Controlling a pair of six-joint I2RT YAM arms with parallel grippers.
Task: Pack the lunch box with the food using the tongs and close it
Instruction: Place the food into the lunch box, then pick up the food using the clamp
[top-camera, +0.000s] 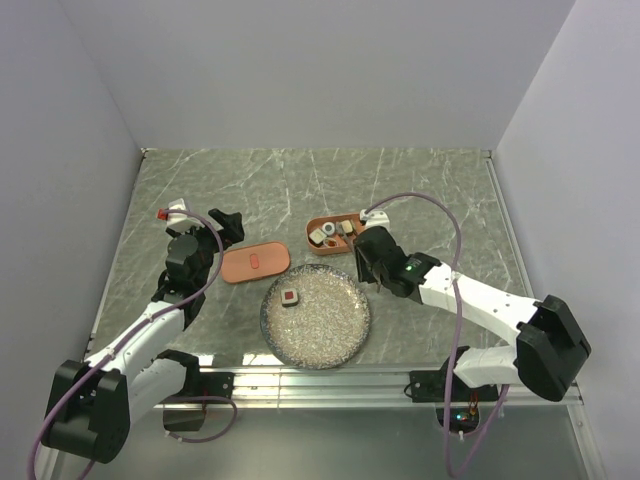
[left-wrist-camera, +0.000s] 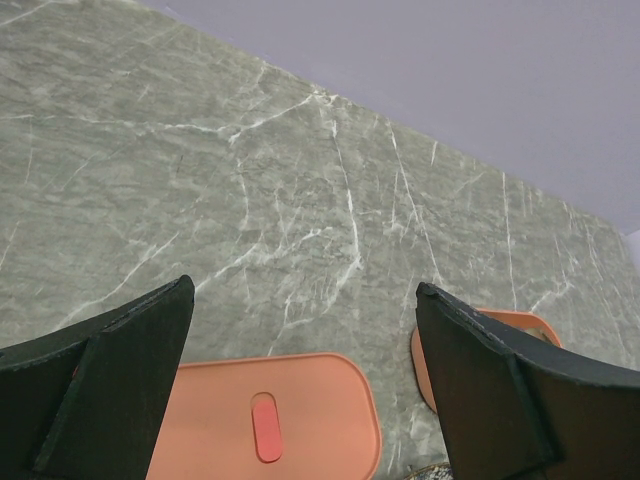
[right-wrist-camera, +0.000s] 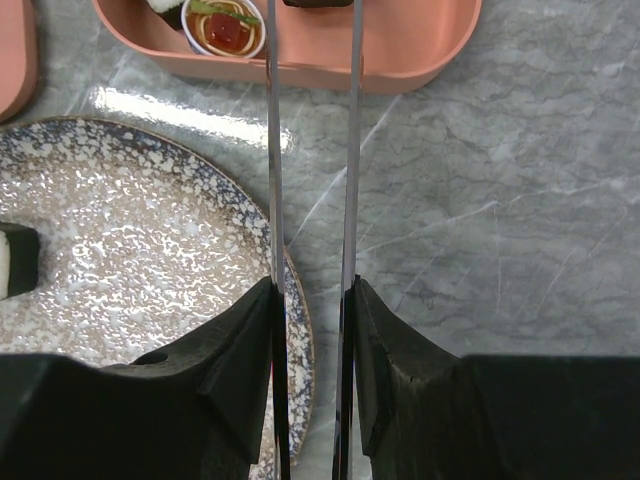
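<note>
Right claw (right-wrist-camera: 312, 292) pinching thin shiny metal tongs (right-wrist-camera: 271, 150), arms reaching over salmon plastic lunch box (right-wrist-camera: 420, 55) at centre of marbled worktop (top-camera: 440, 200). Food pieces (top-camera: 330, 234) inside. One red-topped piece (top-camera: 290, 298) on speckled round plate (top-camera: 330, 335) toward near edge. Flat round-ended lid (left-wrist-camera: 320, 400) beside box. Left claw (left-wrist-camera: 305, 290) spread wide near lid.

You look down on a grey-green marble table (top-camera: 420, 190) (white veins all through it), boxed in by plain pale walls (top-camera: 320, 70).

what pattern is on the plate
The plate is speckled grey-white with a darker rim; right wrist view shows it best.
</note>
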